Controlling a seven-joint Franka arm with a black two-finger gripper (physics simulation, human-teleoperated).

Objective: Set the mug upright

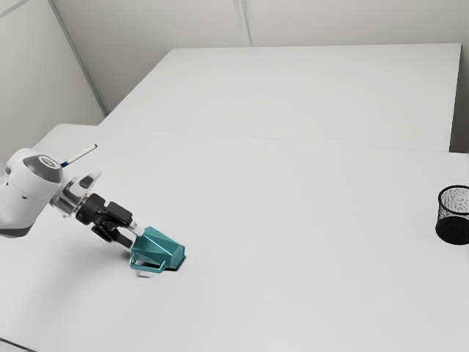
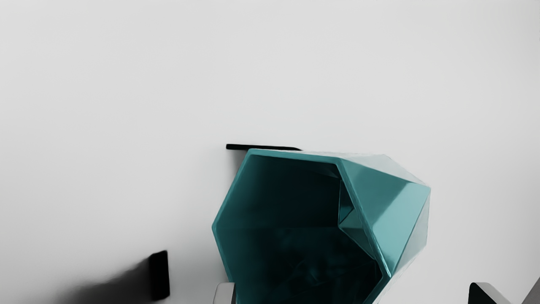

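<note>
A teal, faceted mug [image 1: 163, 248] lies on its side on a white table [image 1: 293, 220], mouth facing the black two-finger tool [image 1: 135, 238], whose fingers are spread wide at the rim [image 2: 295, 156] with nothing gripped. It looks stiff, fairly light and perhaps slippery on its glossy slanted faces, so a grip across opposite outer walls near the mouth would probably hold best. The exterior view shows the angular handle [image 1: 146, 269] and the mug's length, while the wrist view looks through the mouth into a dark, hollow inside.
</note>
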